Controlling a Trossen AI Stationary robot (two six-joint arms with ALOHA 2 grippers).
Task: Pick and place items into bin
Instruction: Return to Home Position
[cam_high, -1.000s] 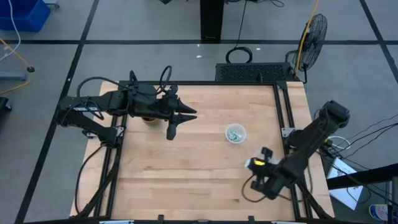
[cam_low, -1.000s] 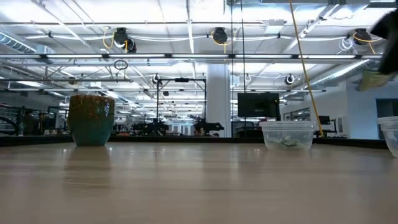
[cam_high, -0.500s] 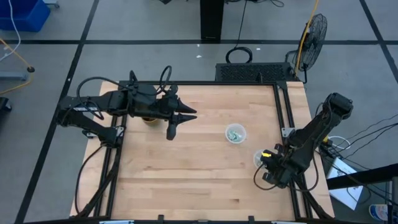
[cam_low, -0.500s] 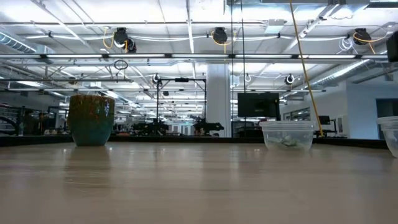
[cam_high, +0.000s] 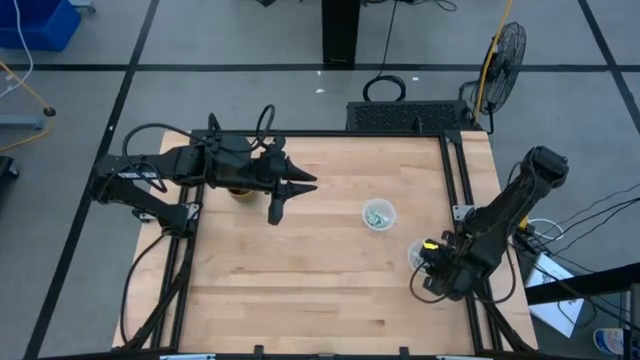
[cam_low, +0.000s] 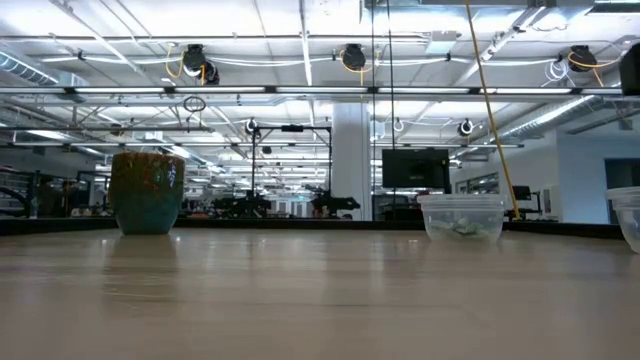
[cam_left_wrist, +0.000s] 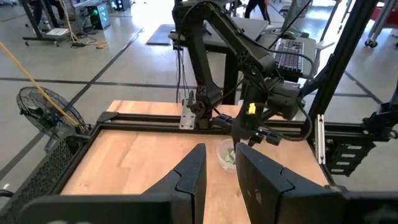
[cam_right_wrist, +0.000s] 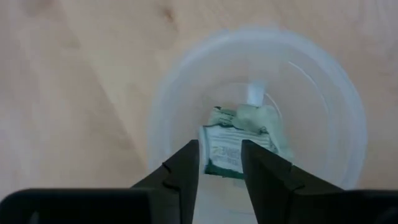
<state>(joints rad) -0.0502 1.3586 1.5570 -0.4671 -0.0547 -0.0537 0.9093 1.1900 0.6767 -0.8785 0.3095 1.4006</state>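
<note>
Two clear round tubs stand on the wooden table. One tub (cam_high: 378, 214) is right of centre and holds pale green-and-white packets; it also shows in the low view (cam_low: 462, 216). The other tub (cam_high: 413, 254) is near the right edge. My right gripper (cam_right_wrist: 221, 163) hangs over this tub, pointing down into it, open. A flat green-and-white packet (cam_right_wrist: 225, 149) lies in the tub below the gap between the fingers, with a crumpled packet (cam_right_wrist: 250, 117) behind it. My left gripper (cam_high: 287, 195) waits, open and empty, at the far left beside the brown mug (cam_low: 147, 192).
The black frame rails (cam_high: 463, 190) run along the table's edges close to the right tub. In the left wrist view the right arm (cam_left_wrist: 261, 102) stands across the table. A fan (cam_high: 503, 50) and a dark mat (cam_high: 405, 116) lie off the far edge.
My right gripper has moved a little toward the table's right and far edges, over the right tub, and is still moving. One second ago a greenish packet hung below it in the low view. That packet no longer shows there.
</note>
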